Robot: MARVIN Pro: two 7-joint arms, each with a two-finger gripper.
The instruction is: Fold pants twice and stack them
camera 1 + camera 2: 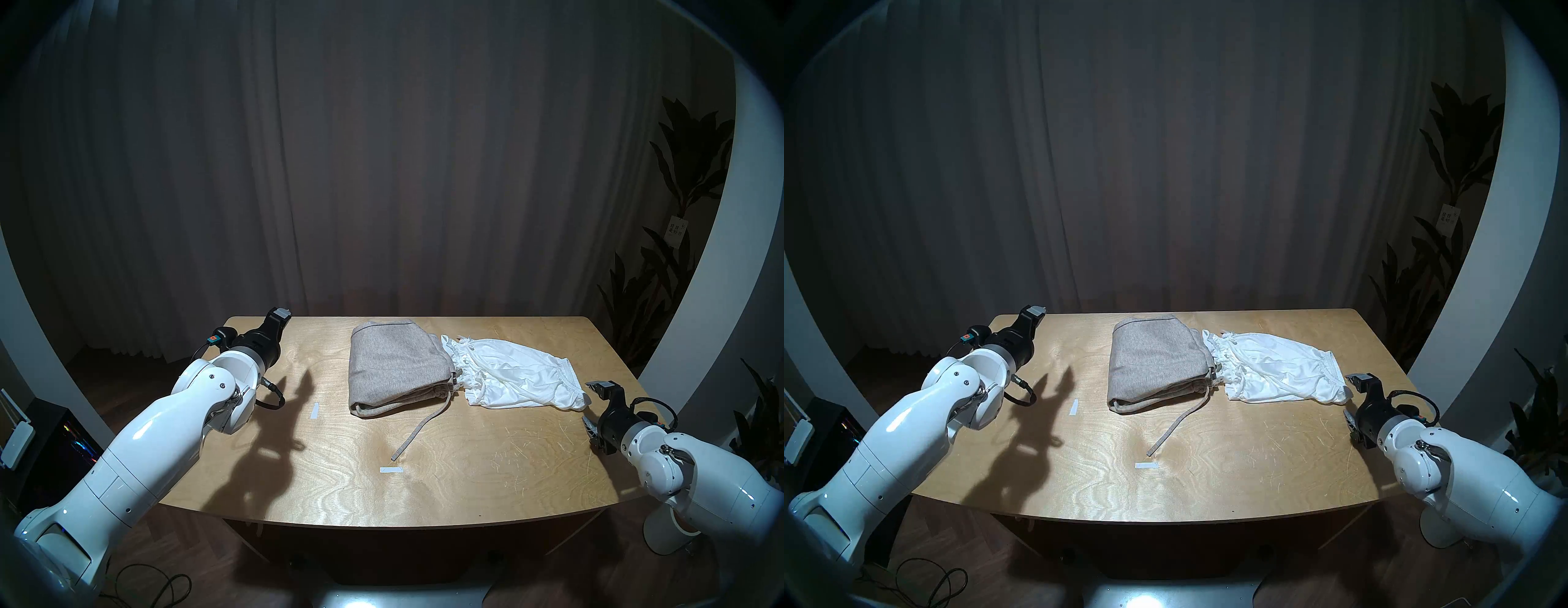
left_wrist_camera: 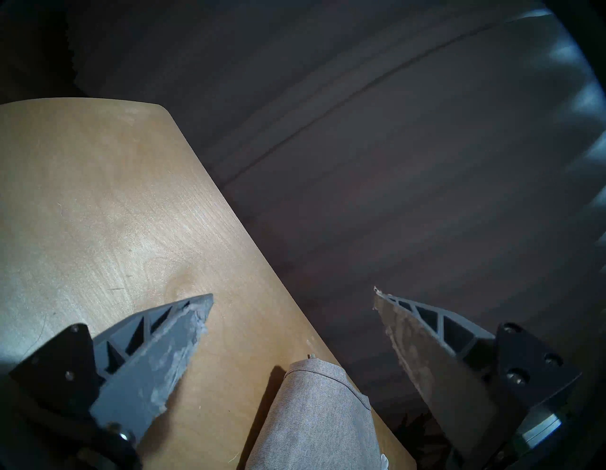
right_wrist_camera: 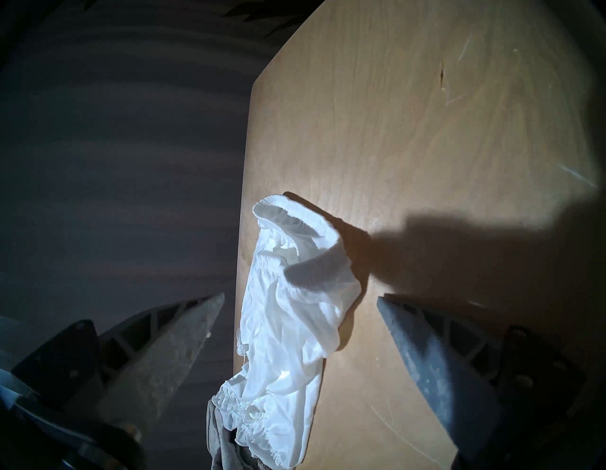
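The grey-beige pants (image 1: 396, 365) (image 1: 1157, 365) lie folded at the back middle of the table, their drawstring (image 1: 418, 429) trailing toward the front. The white shorts (image 1: 517, 378) (image 1: 1280, 373) (image 3: 295, 311) lie crumpled to their right, ruffled edge touching the grey pants. My left gripper (image 1: 282, 316) (image 2: 293, 292) hovers open and empty over the back left corner, well left of the grey pants (image 2: 314, 420). My right gripper (image 1: 592, 405) (image 3: 300, 296) stands open and empty just right of the shorts' elastic end.
The wooden table (image 1: 509, 467) carries two white tape marks (image 1: 314, 411) (image 1: 391, 469). A dark curtain hangs behind it and leafy plants (image 1: 679, 212) stand at the far right. Cables lie on the floor at the lower left.
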